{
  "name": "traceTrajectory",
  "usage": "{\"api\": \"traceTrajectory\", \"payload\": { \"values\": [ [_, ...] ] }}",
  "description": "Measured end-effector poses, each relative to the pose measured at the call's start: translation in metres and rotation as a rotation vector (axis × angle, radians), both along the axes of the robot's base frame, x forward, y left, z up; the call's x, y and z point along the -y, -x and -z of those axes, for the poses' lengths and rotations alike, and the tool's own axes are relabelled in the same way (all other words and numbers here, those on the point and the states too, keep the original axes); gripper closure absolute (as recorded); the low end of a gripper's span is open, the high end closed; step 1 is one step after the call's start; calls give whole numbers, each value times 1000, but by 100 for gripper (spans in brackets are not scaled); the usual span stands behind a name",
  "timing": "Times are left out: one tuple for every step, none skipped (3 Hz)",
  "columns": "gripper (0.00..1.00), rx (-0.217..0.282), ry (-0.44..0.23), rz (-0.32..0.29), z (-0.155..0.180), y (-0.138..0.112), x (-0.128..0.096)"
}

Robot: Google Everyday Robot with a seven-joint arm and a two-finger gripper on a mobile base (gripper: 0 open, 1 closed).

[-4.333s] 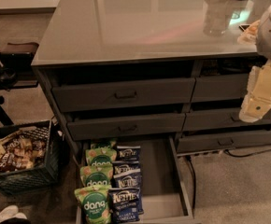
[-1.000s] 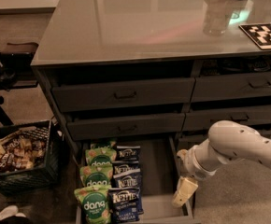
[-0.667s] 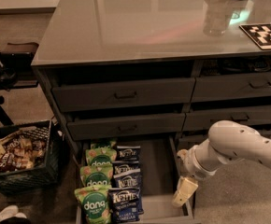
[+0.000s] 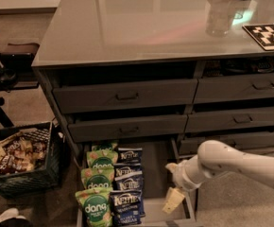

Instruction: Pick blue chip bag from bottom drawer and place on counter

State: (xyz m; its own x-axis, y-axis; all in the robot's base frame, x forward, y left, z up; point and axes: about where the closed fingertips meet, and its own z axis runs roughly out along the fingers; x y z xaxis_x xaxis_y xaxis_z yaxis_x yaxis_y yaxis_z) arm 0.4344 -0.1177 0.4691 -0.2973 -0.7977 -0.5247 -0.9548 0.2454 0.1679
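Blue chip bags lie in the bottom drawer — hand hovers just beside, grip unclear.

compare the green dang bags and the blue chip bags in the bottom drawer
The green dang bags are light green with large white lettering; the blue chip bags are dark blue with smaller print. Green bags form the left column, blue bags the right, nearer the gripper over the bare right side of the bottom drawer. Both lie face up.

Dim, counter glare, hand over shadowed bottom drawer
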Motion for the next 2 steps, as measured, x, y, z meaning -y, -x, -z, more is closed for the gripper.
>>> {"api": "traceTrajectory", "payload": {
  "values": [
    [0, 41, -100, -11, 56, -23, -24],
    [0, 63, -218, -31, 115, -35, -52]
  ]
}}
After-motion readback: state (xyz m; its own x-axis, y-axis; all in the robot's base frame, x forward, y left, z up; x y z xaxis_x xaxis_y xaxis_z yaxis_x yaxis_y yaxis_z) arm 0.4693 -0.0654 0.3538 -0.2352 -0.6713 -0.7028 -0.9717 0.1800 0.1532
